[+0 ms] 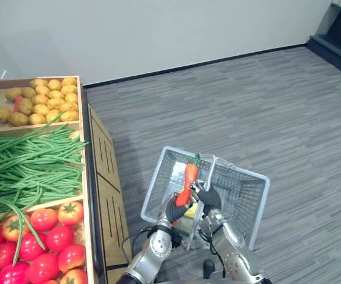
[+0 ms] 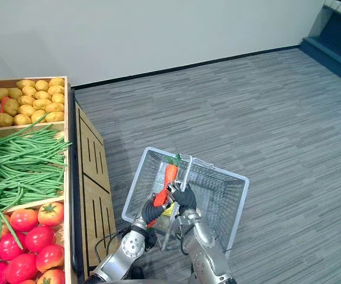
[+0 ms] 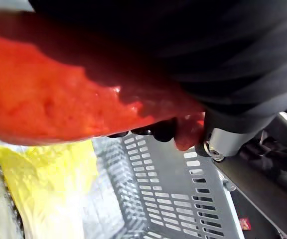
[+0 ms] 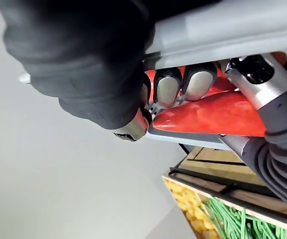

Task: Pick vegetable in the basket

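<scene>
A pale wooden produce bench [image 1: 108, 183] with slatted side panels stands on grey striped plank floor [image 1: 265, 106]. Its middle compartment holds a heap of long green beans [image 1: 28, 163]. Beyond the beans, toward the wall, lie yellow-brown potatoes [image 1: 46, 100]. On the beans' near side lie round red tomatoes [image 1: 40, 242], with a few bean strands trailing across them.

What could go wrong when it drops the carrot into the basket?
1. The carrot sits right against the raised basket handle gripped by the right hand. On release it may catch on the handle or that hand.
2. The left hand grips the carrot near its lower end, with most of it sticking up. It could pivot and tip over the rim of the basket.
</scene>
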{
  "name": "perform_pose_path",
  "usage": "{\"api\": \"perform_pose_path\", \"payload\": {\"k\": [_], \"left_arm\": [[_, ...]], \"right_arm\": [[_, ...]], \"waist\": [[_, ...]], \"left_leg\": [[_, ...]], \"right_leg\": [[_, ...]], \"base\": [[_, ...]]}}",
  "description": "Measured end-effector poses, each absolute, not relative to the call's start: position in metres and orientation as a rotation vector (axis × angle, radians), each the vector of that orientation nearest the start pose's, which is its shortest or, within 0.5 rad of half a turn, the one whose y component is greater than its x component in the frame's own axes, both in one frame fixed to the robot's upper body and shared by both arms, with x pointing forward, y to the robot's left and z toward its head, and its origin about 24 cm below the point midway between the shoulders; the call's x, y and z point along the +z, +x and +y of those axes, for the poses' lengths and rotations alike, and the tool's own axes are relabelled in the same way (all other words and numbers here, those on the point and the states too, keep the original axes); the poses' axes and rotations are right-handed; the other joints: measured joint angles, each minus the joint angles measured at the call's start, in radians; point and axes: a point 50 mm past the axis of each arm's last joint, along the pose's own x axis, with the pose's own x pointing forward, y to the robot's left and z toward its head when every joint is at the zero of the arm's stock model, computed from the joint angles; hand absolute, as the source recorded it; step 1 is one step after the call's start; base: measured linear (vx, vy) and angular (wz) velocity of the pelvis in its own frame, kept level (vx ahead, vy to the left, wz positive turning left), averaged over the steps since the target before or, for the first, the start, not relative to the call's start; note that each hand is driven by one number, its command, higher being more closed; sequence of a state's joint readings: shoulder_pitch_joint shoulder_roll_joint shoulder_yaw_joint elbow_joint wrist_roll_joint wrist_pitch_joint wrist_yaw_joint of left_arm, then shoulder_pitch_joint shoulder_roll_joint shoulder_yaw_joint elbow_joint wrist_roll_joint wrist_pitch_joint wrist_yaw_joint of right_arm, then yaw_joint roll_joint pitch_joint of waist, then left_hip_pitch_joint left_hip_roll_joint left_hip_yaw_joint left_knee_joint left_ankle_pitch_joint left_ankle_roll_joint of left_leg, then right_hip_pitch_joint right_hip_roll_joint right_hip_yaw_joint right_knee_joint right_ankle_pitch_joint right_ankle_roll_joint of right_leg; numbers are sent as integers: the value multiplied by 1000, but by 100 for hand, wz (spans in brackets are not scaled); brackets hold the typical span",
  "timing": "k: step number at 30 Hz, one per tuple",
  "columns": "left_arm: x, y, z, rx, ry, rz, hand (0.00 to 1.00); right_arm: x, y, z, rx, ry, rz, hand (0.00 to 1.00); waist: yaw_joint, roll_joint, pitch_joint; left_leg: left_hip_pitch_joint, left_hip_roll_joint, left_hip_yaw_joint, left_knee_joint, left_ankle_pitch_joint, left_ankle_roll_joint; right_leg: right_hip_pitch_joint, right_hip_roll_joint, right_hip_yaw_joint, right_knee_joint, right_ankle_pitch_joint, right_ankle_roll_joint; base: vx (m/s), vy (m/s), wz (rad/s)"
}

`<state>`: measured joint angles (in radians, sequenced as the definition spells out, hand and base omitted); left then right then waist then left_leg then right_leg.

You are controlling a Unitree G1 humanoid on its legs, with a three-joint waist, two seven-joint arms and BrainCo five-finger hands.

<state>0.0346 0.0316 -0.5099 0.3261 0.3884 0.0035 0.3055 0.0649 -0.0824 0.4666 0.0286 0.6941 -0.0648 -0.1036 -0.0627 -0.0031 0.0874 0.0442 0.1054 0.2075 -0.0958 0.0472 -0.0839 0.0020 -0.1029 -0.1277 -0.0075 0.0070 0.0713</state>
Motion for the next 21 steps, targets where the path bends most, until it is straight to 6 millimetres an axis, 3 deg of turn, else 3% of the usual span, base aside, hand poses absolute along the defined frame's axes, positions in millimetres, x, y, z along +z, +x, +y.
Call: {"api": "perform_pose_path", "payload": {"k": [8, 16, 21], "left_arm": [[-39, 214, 55, -301, 596, 179, 0], [-41, 217, 56, -294, 606, 184, 0], [-39, 219, 56, -282, 606, 171, 0]], "right_arm": [[27, 220, -40, 452, 566, 212, 100], [27, 217, -35, 497, 586, 218, 100], [24, 218, -42, 464, 564, 211, 100]], "waist": [[-1, -6, -4], [-3, -8, -8], [-4, -8, -8]], "left_leg": [[-9, 0, -11, 1, 9, 1], [-8, 0, -12, 1, 10, 0], [0, 0, -13, 1, 9, 0]], "right_leg": [[10, 5, -9, -24, 17, -8], [12, 13, -10, -25, 18, -9], [26, 13, -15, -32, 17, -9]], "base": [[-16, -2, 4], [0, 0, 0], [3, 0, 3]]}}
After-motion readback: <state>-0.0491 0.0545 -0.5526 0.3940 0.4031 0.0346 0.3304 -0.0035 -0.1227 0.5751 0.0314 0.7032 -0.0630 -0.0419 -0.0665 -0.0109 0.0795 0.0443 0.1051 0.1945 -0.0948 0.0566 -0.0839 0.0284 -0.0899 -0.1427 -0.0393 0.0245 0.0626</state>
